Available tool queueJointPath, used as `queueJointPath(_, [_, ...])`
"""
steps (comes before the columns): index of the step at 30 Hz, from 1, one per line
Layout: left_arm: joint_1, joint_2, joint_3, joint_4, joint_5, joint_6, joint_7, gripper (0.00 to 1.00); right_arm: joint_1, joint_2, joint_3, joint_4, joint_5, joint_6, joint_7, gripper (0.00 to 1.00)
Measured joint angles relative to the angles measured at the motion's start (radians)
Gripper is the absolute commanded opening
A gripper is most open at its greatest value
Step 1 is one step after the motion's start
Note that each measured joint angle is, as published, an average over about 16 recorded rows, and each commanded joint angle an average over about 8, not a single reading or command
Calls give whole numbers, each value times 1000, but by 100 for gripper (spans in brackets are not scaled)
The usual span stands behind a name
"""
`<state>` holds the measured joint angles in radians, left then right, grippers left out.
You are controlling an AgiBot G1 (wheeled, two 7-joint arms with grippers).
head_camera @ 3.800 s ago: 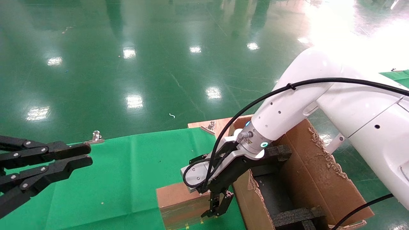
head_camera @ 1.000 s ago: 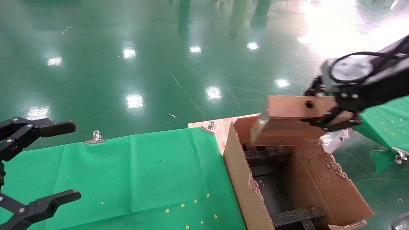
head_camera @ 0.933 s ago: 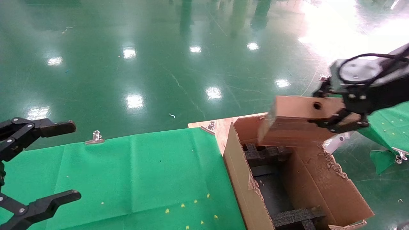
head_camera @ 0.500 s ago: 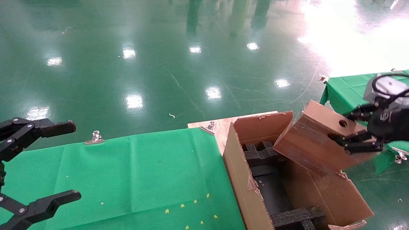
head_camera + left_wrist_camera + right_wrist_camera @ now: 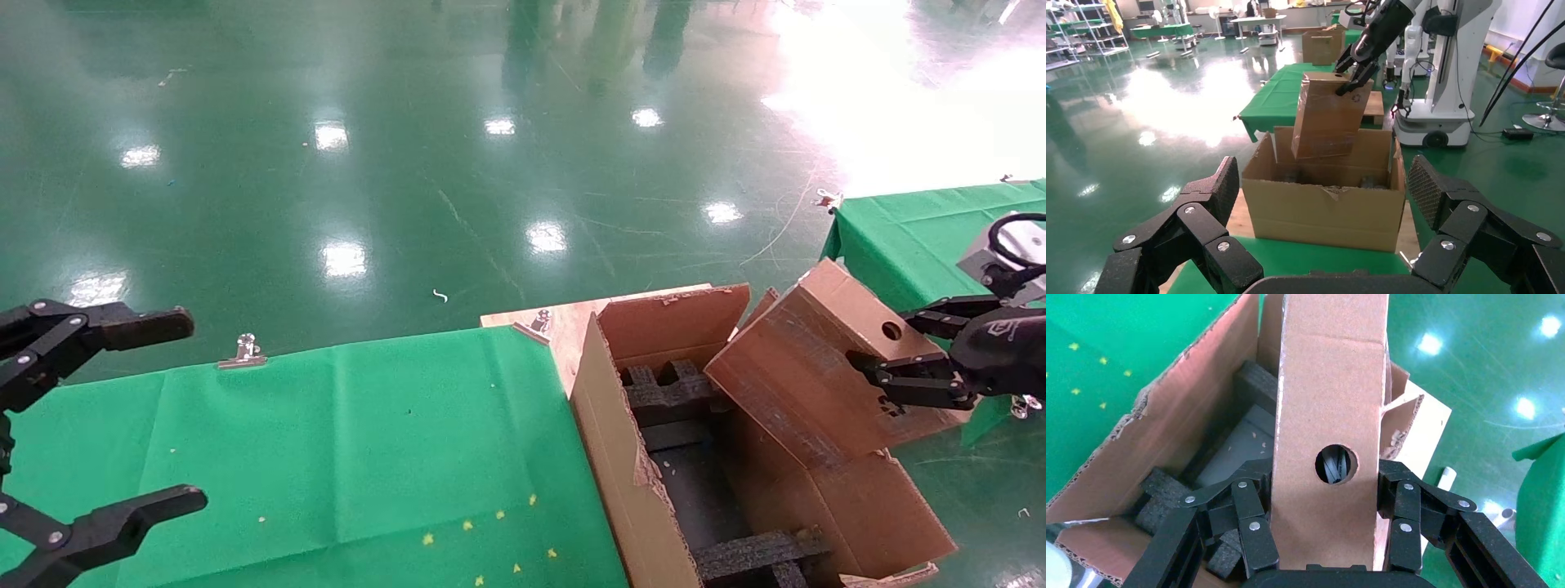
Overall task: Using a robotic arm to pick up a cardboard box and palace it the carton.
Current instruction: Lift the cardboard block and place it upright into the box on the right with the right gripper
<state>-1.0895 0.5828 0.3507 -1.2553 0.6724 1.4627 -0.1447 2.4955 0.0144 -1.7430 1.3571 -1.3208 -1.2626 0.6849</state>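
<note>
Fingers of the right gripper (image 5: 1324, 533) are clamped on both broad faces of the cardboard box (image 5: 1330, 410), one pair of black links on each side of the narrow edge with the round hole; that edge grip keeps the flat box on end, so it can slide down into a narrow space. From the head camera, the right gripper (image 5: 915, 359) holds the cardboard box (image 5: 805, 363) tilted, its low end dipping over the right side of the carton (image 5: 613, 441), its high end out past the carton's right flap. I'd judge the tilt lets that lower end lead past the flap. Black foam blocks (image 5: 670, 392) line the inside, leaving a dark channel between them, the likely target. Over on the left, the left gripper (image 5: 122, 416) hangs spread wide above the green cloth (image 5: 343, 441), holding nothing, well apart from the action, parked out of the way. Its wrist camera looks between its fingers (image 5: 1211, 202) at the cardboard box (image 5: 1329, 116) poised above the carton (image 5: 1327, 205).
</note>
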Motion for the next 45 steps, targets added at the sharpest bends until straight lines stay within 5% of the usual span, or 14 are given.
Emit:
queueJointPath(14, [0,0,0,0,0,0,0,100,-17,-27,-14,-18,-9,-1,26,0])
queueJointPath(33, [0,0,0,0,0,0,0,100,-147,-68,-132,-1,-97,193,374,0])
queueJointPath(45, [0,0,0,0,0,0,0,100,-216,-100,-188,1,-77,275,461,0])
